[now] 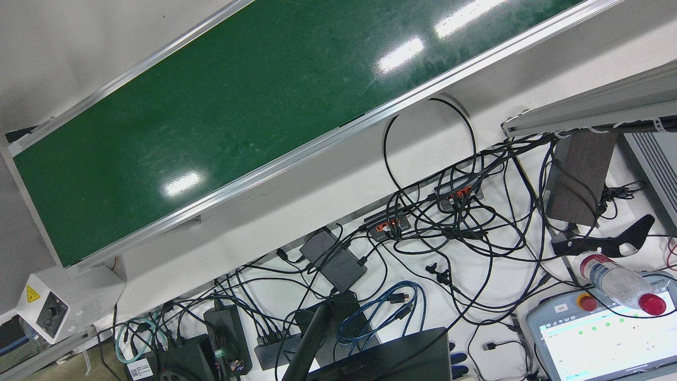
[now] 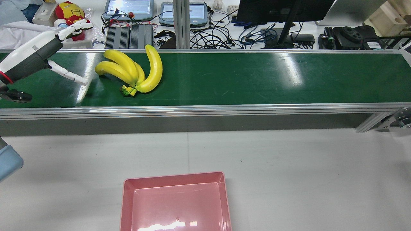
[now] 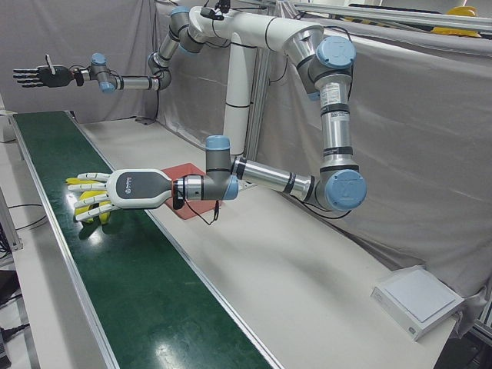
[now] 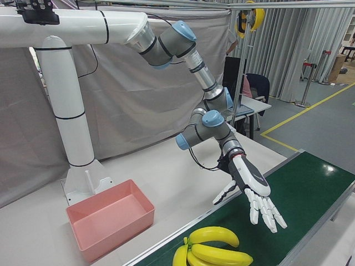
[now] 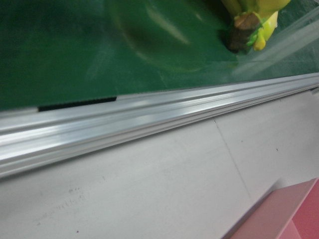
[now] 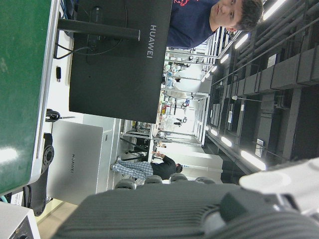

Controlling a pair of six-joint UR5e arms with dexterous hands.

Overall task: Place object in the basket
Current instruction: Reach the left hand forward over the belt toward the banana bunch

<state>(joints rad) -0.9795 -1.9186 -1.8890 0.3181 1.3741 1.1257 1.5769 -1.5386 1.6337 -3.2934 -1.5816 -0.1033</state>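
Yellow plastic banana bunch (image 2: 133, 70) on green conveyor belt (image 2: 257, 77), ungrasped; left hand (image 2: 61, 48) fingers spread, empty, beside it. Right hand (image 3: 37, 76) spread, empty, far off. Pink rectangular plastic basket (image 2: 176, 179) on worktop empty. Grasp, lift, transfer, drop all remain.

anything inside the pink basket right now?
Nothing visible: the pink basket shows a bare floor; its near end is cut off in the rear view. The bananas lie on the green belt.

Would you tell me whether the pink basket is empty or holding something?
Empty: the pink basket shows a bare floor, and the bananas lie on the conveyor belt.

"HUAWEI" on monitor (image 6: 119, 55), on laptop (image 6: 79, 162)
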